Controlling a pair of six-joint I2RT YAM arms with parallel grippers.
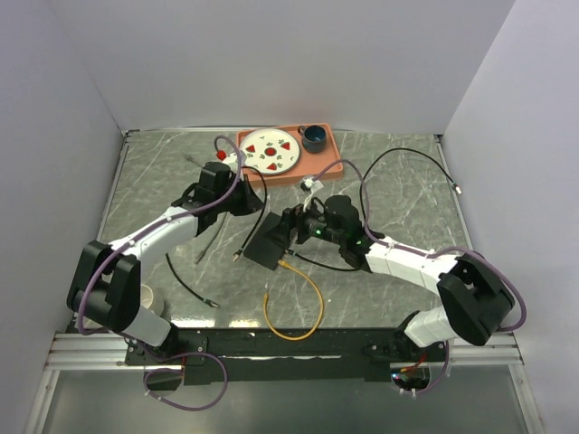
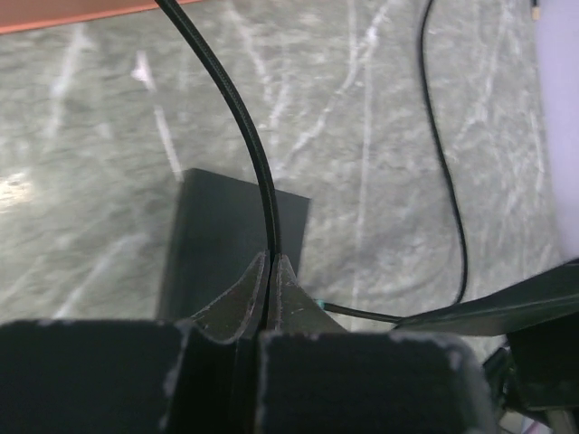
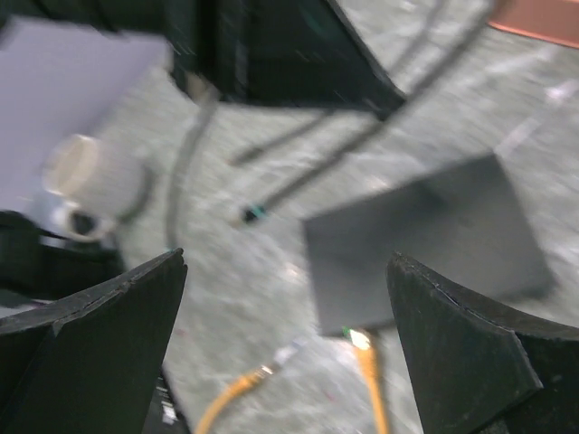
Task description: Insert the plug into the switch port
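The flat black switch box [image 1: 265, 242] lies mid-table, also in the left wrist view [image 2: 217, 244] and the right wrist view [image 3: 425, 235]. An orange cable [image 1: 312, 294] loops in front of it. Its plug [image 3: 365, 344] meets the box's near edge, where a green light glows; the switch port itself is too blurred to make out. The cable's other end [image 3: 289, 351] lies loose on the table. My right gripper [image 3: 288, 289] hovers open over the box's near side, nothing between its fingers. My left gripper [image 2: 270, 264] is shut on a thin black cable [image 2: 240, 117] behind the box.
An orange tray [image 1: 330, 145] with a plate and a dark cup stands at the back. A white mug [image 3: 86, 176] sits near the left arm's base. More black cables [image 1: 190, 287] trail over the marble table, one with a teal-tipped end [image 3: 253, 214].
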